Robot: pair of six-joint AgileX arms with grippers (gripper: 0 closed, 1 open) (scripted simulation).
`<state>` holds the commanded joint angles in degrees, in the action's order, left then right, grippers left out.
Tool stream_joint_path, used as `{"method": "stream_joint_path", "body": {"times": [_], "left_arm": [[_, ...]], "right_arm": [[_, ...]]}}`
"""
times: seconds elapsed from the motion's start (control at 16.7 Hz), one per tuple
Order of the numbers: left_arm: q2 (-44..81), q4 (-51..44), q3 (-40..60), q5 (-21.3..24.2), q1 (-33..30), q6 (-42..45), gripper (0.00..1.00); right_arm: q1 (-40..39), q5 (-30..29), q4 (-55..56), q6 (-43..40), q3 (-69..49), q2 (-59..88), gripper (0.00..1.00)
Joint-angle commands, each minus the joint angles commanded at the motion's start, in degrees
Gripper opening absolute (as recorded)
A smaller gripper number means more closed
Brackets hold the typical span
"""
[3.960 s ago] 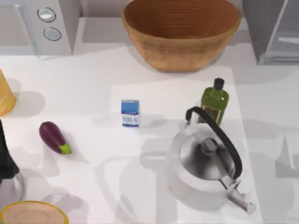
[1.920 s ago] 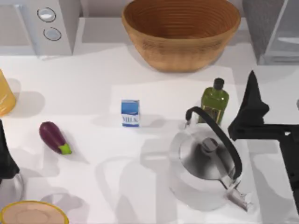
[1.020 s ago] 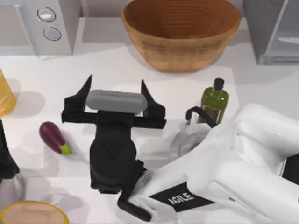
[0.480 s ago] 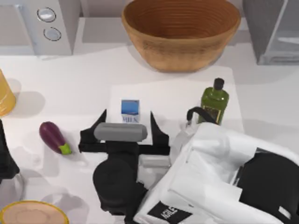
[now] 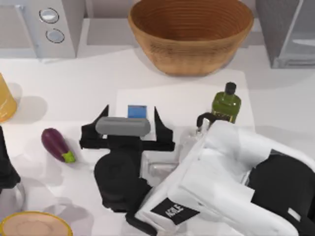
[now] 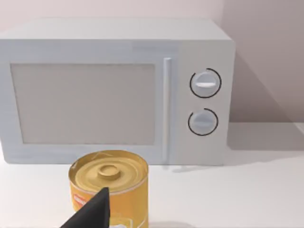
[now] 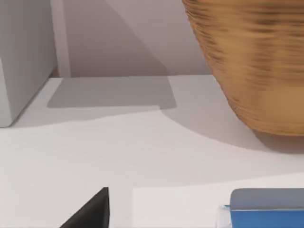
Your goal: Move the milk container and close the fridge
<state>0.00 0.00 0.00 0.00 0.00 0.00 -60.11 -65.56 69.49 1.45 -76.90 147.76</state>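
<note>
As the top view shows, the right gripper (image 5: 131,118) hangs wide open astride the milk container (image 5: 137,111), touching nothing, set to close on it; the fridge (image 5: 288,29) stands far right; the right wrist view shows the carton's top near the basket (image 7: 247,61); the left gripper (image 6: 90,213), fingers unclear, idles by a yellow can (image 6: 109,183).

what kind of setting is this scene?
Likely a simulated kitchen counter: a light-grey microwave with two round dials, a large grey fridge with a glassy door panel, and a small blue-and-white milk carton on the white worktop.
</note>
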Motion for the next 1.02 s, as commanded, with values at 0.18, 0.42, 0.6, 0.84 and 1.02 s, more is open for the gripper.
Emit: {"method": "stream_joint_path", "body": {"times": [0.18, 0.42, 0.6, 0.84, 1.02], "left_arm": [[0.00, 0.00, 0.00, 0.00, 0.00, 0.00, 1.00], [0.00, 0.00, 0.00, 0.00, 0.00, 0.00, 1.00], [0.00, 0.00, 0.00, 0.00, 0.00, 0.00, 1.00], [0.00, 0.00, 0.00, 0.00, 0.00, 0.00, 1.00], [0.00, 0.00, 0.00, 0.00, 0.00, 0.00, 1.00]], "right_arm": [[1.90, 1.84, 0.70, -0.33, 0.13, 0.18, 1.00], [2.16, 2.06, 0.86, -0.40, 0.26, 0.15, 1.00], [2.16, 2.06, 0.86, -0.40, 0.26, 0.15, 0.77], [2.16, 2.06, 0.86, -0.40, 0.26, 0.15, 0.47], [2.16, 2.06, 0.86, -0.40, 0.26, 0.15, 0.25]]}}
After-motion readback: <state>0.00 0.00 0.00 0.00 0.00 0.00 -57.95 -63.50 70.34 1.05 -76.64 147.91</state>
